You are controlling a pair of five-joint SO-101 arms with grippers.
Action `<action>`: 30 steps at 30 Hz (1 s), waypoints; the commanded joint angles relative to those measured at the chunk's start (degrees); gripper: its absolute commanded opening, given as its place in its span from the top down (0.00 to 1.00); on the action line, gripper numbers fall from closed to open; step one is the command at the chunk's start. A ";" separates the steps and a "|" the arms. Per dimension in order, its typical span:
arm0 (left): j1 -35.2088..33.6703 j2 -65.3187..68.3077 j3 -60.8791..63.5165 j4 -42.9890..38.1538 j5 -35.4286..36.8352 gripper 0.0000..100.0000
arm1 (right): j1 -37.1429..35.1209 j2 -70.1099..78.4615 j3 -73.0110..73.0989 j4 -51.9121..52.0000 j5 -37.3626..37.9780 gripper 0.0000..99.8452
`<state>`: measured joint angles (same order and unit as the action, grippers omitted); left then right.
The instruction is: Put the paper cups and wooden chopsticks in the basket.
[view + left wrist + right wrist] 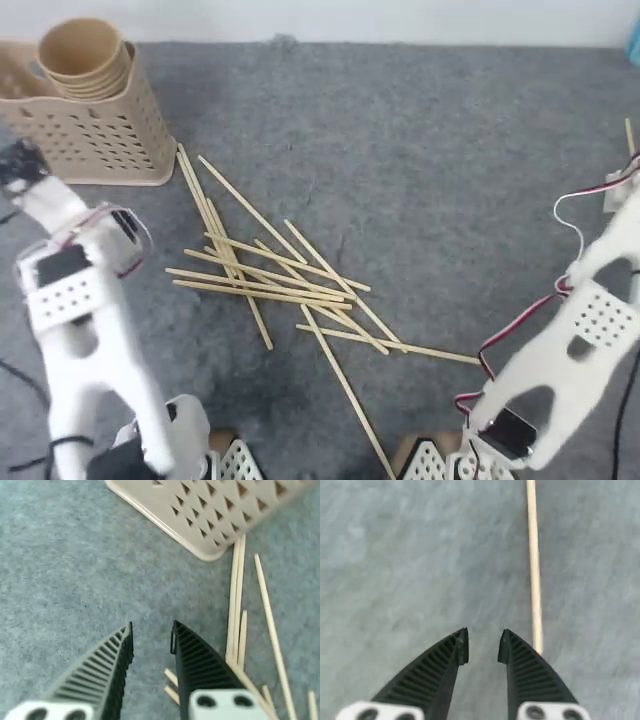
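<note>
A beige perforated basket (95,130) stands at the far left with a stack of paper cups (85,55) inside it. Several wooden chopsticks (270,275) lie crossed on the grey carpet in the middle. The left arm (70,290) is just in front of the basket. My left gripper (152,632) is open over bare carpet, short of the basket's corner (220,510), with chopsticks (235,605) beside it. The right arm (590,330) stands at the right edge. My right gripper (484,637) is open and holds nothing, with a single chopstick (534,570) beside one finger.
A lone chopstick (628,135) lies at the far right edge, apart from the pile. One long chopstick (345,385) runs towards the front edge between the two arm bases. Open carpet stretches behind the pile and to its right.
</note>
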<state>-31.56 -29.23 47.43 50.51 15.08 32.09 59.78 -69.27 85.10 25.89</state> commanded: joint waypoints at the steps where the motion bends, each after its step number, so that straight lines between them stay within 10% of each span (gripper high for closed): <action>1: 0.97 -4.22 4.88 -3.78 -4.13 0.88 | 1.27 12.26 -26.11 0.66 3.87 0.89; 13: -0.09 -4.22 10.24 -8.88 -5.89 0.88 | 8.31 15.52 -12.40 -17.54 6.68 0.89; 30: 0.26 -4.40 14.55 -16.00 -5.89 0.88 | 2.15 13.14 -20.22 -4.62 -4.75 0.89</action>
<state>-31.82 -31.16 62.20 36.00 9.63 36.31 76.31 -83.87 77.45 22.81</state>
